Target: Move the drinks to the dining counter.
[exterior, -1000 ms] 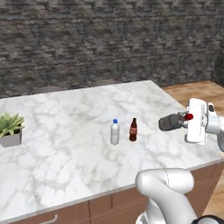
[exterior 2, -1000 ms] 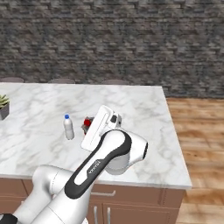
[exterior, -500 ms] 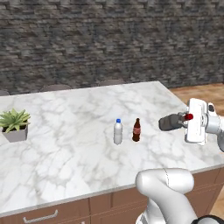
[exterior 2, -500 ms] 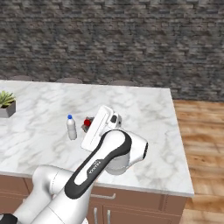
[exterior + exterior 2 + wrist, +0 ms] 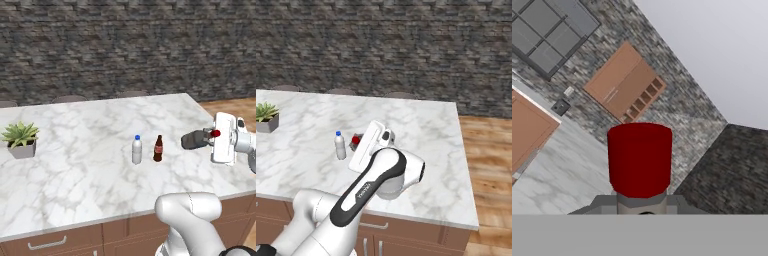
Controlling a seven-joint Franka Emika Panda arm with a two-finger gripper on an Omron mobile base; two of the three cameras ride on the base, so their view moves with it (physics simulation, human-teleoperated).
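You had two of the three drinks already standing on the dining counter (image 5: 75, 150): the clear bottle with the blue cap (image 5: 137, 149) and the slim cola bottle (image 5: 158, 148) stood upright, just beside each other, near the middle of the marble top. The third, the squat grey bottle with the red cap (image 5: 199, 138), was not yet set down. The gripper (image 5: 212, 135) had its jaws closed narrowly on it, holding it sideways in the air over the counter's right end, cap toward the hand. In the hand view the red cap (image 5: 640, 159) stood directly ahead. By this evidence, one placement remained: turn the bottle upright, lower it beside the others, release.
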